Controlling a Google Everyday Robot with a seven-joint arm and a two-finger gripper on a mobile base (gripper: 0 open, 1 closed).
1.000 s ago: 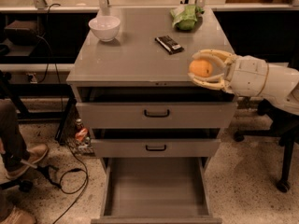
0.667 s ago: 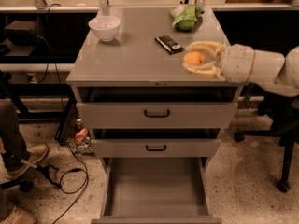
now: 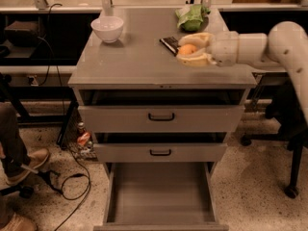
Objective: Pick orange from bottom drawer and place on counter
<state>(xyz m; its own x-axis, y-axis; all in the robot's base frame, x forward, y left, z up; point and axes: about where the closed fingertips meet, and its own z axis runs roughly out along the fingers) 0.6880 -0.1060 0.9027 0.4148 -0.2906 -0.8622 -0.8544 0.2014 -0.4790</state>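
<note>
The orange [image 3: 186, 49] is held between the cream fingers [image 3: 197, 38] of my gripper [image 3: 185, 50], which reaches in from the right over the right side of the grey counter [image 3: 134, 61]. The gripper is shut on the orange, low over the counter top. The bottom drawer [image 3: 160, 192] is pulled out at the foot of the cabinet, and its grey floor shows nothing in it.
A white bowl [image 3: 107, 28] stands at the counter's back left. A green bag [image 3: 192, 17] lies at the back right, and a dark flat object [image 3: 169, 44] lies just left of the gripper. The two upper drawers with black handles [image 3: 161, 116] are slightly open. A person's legs [image 3: 14, 153] are at the left.
My gripper has carried the orange from in front of the counter's right front edge down and back over the counter top, moving left and away from the front edge.
</note>
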